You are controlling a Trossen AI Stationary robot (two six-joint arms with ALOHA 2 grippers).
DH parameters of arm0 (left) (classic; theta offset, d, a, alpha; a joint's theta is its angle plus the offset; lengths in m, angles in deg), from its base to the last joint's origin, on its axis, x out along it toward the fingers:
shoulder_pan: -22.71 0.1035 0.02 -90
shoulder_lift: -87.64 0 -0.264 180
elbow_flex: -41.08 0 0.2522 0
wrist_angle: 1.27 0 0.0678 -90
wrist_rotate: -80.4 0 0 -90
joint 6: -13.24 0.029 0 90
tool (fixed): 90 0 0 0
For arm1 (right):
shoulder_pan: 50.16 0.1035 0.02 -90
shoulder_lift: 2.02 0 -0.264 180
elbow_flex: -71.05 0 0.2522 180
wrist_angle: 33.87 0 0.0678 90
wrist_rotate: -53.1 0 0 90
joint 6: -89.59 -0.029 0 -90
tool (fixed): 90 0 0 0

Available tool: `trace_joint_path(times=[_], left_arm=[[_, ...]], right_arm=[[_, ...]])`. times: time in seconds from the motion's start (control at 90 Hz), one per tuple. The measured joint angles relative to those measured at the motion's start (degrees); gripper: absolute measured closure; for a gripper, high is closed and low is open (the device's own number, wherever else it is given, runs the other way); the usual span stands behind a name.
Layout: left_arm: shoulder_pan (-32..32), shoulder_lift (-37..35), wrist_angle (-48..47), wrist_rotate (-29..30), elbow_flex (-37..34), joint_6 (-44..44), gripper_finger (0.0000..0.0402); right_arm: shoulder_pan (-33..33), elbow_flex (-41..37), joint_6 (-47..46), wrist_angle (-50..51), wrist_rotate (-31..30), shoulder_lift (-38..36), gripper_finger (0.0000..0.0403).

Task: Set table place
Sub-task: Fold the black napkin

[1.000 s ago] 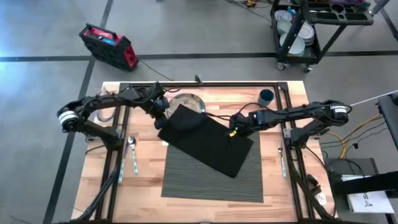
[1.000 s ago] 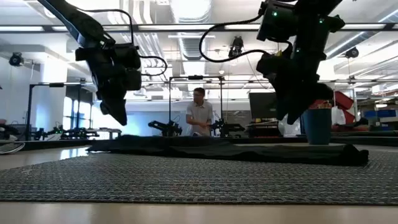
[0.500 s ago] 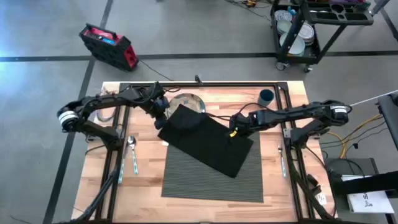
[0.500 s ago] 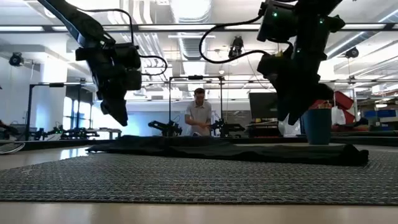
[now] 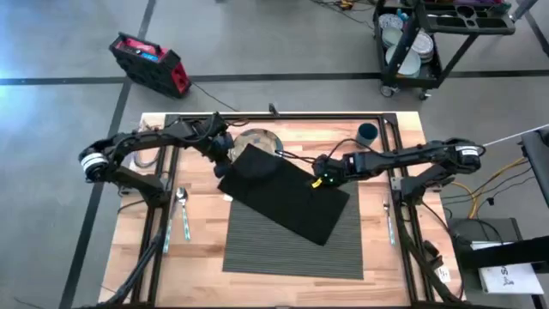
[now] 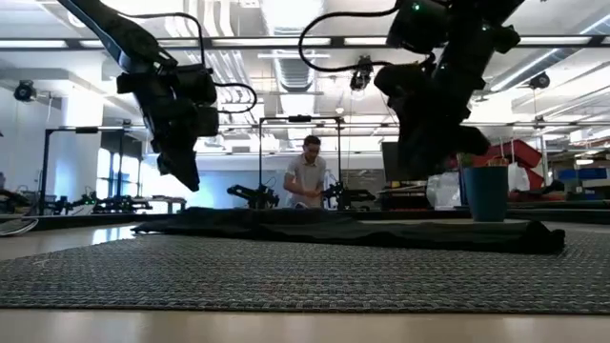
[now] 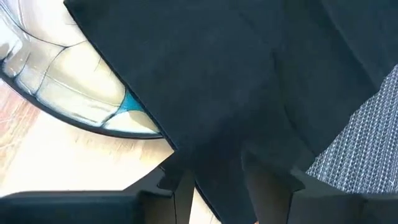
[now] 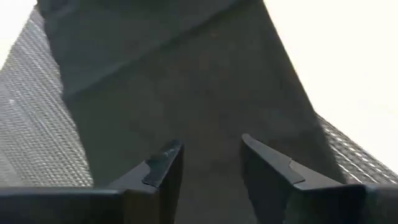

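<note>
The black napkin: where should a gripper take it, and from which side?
Probably at a corner. The napkin lies flat and askew over the placemat and part of the plate. Its corner near the left gripper suits a pinch from above, coming from the left.

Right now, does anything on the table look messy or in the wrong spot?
Yes. The black napkin lies crooked across the striped placemat, and one corner covers part of the plate. Both end effectors, left and right, hover open above the cloth, holding nothing.
</note>
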Motion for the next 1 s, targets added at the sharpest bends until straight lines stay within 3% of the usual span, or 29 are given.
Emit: trace_joint_path(times=[0.367,0.778,1.0], left_arm=[[0.00,0.02,0.52,0.00,0.00,0.02,0.0276],[0.00,0.02,0.77,0.00,0.00,0.02,0.0298],[0.00,0.04,0.95,0.00,-0.02,0.02,0.0294]], right_arm=[[1.91,-0.01,-0.77,0.03,-0.45,0.09,0.0288],[1.84,0.12,-1.46,-0.32,-0.49,0.06,0.0279],[0.20,6.79,2.33,-0.20,-0.48,-0.39,0.0275]])
